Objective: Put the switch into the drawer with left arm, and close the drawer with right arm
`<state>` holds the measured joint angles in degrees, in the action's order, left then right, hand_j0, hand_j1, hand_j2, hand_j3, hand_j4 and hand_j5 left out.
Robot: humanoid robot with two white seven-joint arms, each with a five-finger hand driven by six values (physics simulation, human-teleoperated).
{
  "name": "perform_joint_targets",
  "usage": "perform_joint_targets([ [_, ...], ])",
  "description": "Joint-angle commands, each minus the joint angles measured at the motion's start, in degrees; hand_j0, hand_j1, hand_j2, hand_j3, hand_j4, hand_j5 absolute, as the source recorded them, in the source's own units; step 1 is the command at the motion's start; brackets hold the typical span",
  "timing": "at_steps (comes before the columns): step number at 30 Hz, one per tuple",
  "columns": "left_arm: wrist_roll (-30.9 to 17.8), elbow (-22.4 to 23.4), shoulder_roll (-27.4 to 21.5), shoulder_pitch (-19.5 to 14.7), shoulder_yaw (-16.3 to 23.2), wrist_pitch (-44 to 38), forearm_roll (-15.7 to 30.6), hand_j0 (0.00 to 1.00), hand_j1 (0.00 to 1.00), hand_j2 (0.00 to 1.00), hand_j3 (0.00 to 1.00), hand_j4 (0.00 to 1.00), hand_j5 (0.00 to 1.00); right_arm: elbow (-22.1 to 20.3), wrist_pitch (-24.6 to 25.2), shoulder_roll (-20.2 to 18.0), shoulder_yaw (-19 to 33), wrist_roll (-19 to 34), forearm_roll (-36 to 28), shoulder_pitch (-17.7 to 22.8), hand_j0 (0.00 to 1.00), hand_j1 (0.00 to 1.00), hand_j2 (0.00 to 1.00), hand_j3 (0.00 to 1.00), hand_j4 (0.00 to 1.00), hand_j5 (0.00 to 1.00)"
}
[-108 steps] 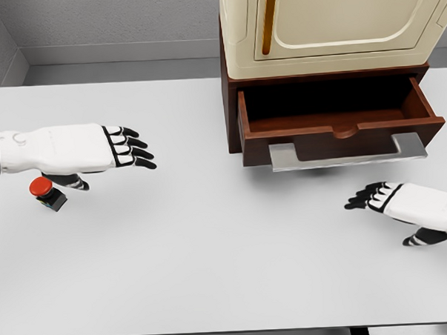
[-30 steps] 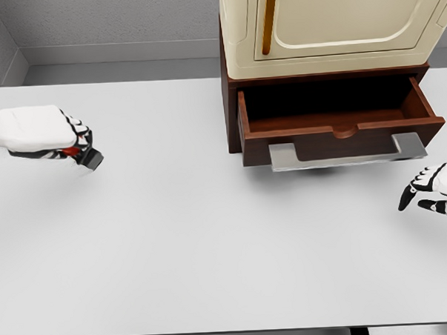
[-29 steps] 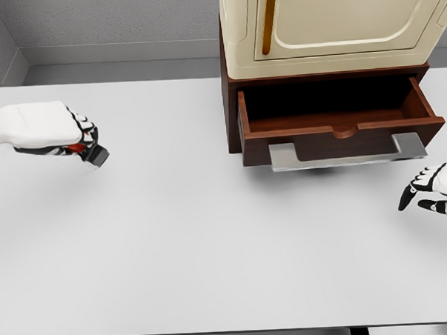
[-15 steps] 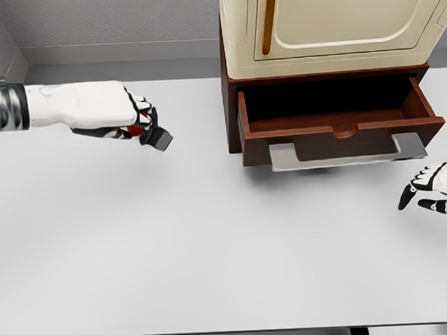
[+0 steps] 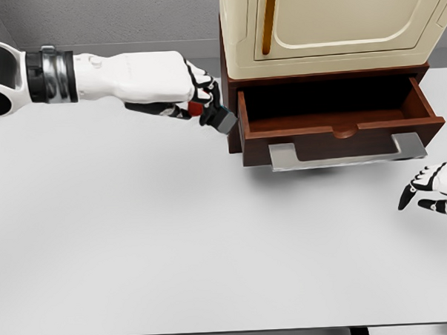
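With the switch (image 5: 215, 117) clenched in the left hand (image 5: 177, 86) just short of the open drawer (image 5: 339, 125), drop and closing remain; right hand (image 5: 432, 189) idles, fingers loose, near the bench (image 5: 175, 244) edge.

White left hand (image 5: 168, 84) with black-tipped fingers; red-and-dark-grey switch (image 5: 214, 116). Reddish-brown wooden drawer (image 5: 340, 125) with silver handle (image 5: 347, 153), under a cream cabinet (image 5: 328, 22) with an orange stripe. Plain white table (image 5: 174, 236); grey wall (image 5: 106, 20).

The switch (image 5: 215, 117) hangs just left of the drawer (image 5: 340, 125).
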<state>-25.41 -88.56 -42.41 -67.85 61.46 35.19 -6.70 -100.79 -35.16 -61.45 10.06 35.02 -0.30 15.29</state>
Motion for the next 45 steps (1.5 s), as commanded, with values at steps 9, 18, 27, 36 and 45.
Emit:
perform_joint_targets([
  [9,-0.2,2.4,7.4,-0.8,-2.2,-0.2,3.2,0.35,0.35,0.35,0.35,0.35,0.35,0.0,0.2,-0.1,-0.5,0.0,-0.4,-0.4,0.5,0.5,0.5,0.5,0.5,0.5],
  [18,-0.4,13.1,20.4,-1.9,-2.7,-0.2,3.1,0.35,0.35,0.35,0.35,0.35,0.35,0.0,0.2,-0.1,-0.7,0.0,-0.4,-0.4,0.51,0.51,0.51,0.51,0.51,0.51],
  [27,-0.3,20.4,24.9,-2.4,-2.9,-0.2,3.3,0.43,0.43,0.43,0.43,0.43,0.43,0.0,0.2,-0.1,-1.1,0.0,-0.4,-0.4,0.51,0.51,0.51,0.51,0.51,0.51],
  [36,-0.2,20.5,24.7,-2.2,-3.0,-0.2,3.8,0.85,0.85,0.85,0.85,0.85,0.85,0.0,0.2,-0.1,-1.1,0.0,-0.7,-1.8,0.5,0.5,0.5,0.5,0.5,0.5],
  [45,-0.3,20.4,28.5,-2.7,-2.5,-0.2,2.9,0.89,0.89,0.89,0.89,0.89,0.89,0.0,0.2,-0.1,-1.1,0.0,-1.5,-2.5,0.5,0.5,0.5,0.5,0.5,0.5],
])
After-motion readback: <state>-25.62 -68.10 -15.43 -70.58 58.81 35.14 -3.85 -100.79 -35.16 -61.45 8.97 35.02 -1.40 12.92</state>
